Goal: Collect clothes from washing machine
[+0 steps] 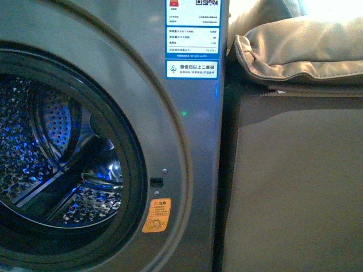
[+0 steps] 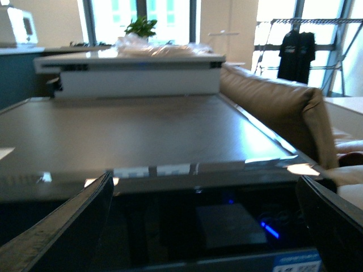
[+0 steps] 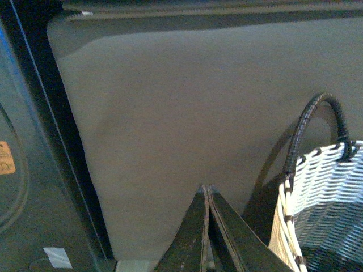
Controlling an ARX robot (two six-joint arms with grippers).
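Observation:
The grey washing machine (image 1: 187,141) fills the left of the front view. Its round porthole is open onto the perforated steel drum (image 1: 57,147), lit blue, with no garment showing inside. An orange sticker (image 1: 156,215) and a blue-white label (image 1: 191,42) are on its front. The clothes are out of view in every frame. My left gripper (image 2: 204,226) is open and empty, looking over the machine's flat dark top (image 2: 142,136). My right gripper (image 3: 205,190) is shut on nothing, facing the sofa's side (image 3: 187,113), with the machine's front (image 3: 34,215) beside it. Neither arm shows in the front view.
A tan sofa (image 1: 295,170) with a cushion (image 1: 300,51) stands close against the machine's right side. A white wicker basket (image 3: 320,198) with a dark handle (image 3: 309,122) is next to my right gripper. A black shirt (image 2: 295,54) hangs on a far rack.

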